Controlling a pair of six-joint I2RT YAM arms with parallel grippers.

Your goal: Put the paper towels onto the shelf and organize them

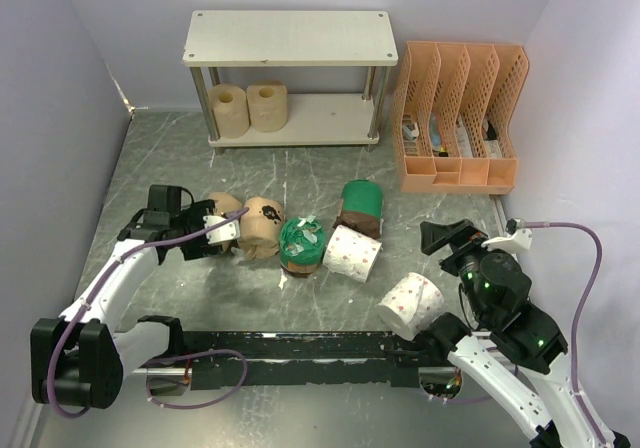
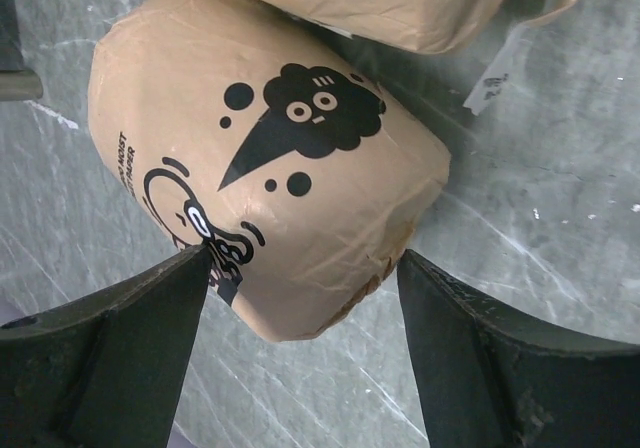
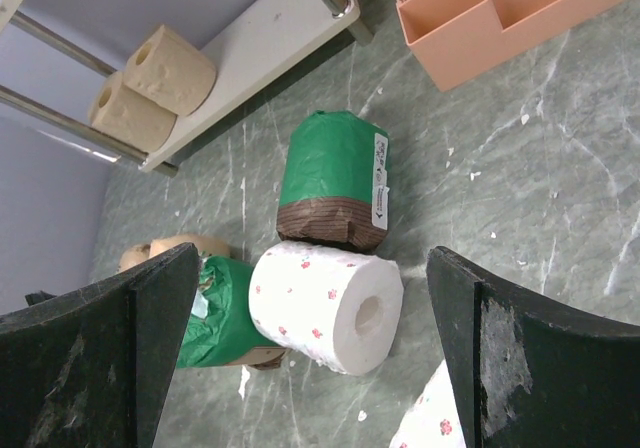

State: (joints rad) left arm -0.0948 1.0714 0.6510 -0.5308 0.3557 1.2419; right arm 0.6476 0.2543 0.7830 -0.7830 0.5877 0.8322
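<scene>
Left wrist view: the left gripper (image 2: pixel 303 258) is spread wide, one finger on either side of a tan labelled roll (image 2: pixel 270 168) lying on its side on the table (image 2: pixel 560 218). Both fingertips sit close against the wrapper, but whether they press it cannot be told. The wrapper carries a dark printed cloud face over a cone, scattered dots and, along one edge, the words "MOIST" and "PAPER". Just beyond that roll lies a second tan roll (image 2: pixel 400 3).

In the top view the left arm (image 1: pixel 110 288) slopes up from its base and bends at the wrist toward the rolls.

The right gripper (image 3: pixel 312 258) is also wide open and holds nothing. Ahead of it, between its fingers in view, lies a white pink-dotted roll (image 3: pixel 325 303), touching a green roll (image 3: pixel 335 173) whose white sticker is too small to read. A torn green roll (image 3: pixel 215 313) is beside the left finger, another dotted roll (image 3: pixel 440 418) near the right one. Farther out stands the shelf (image 3: pixel 250 38), two plain tan rolls (image 3: pixel 170 68) on its lower board, and the orange organizer (image 3: pixel 480 18). The right arm (image 1: pixel 500 308) is folded, its wrist raised.
</scene>
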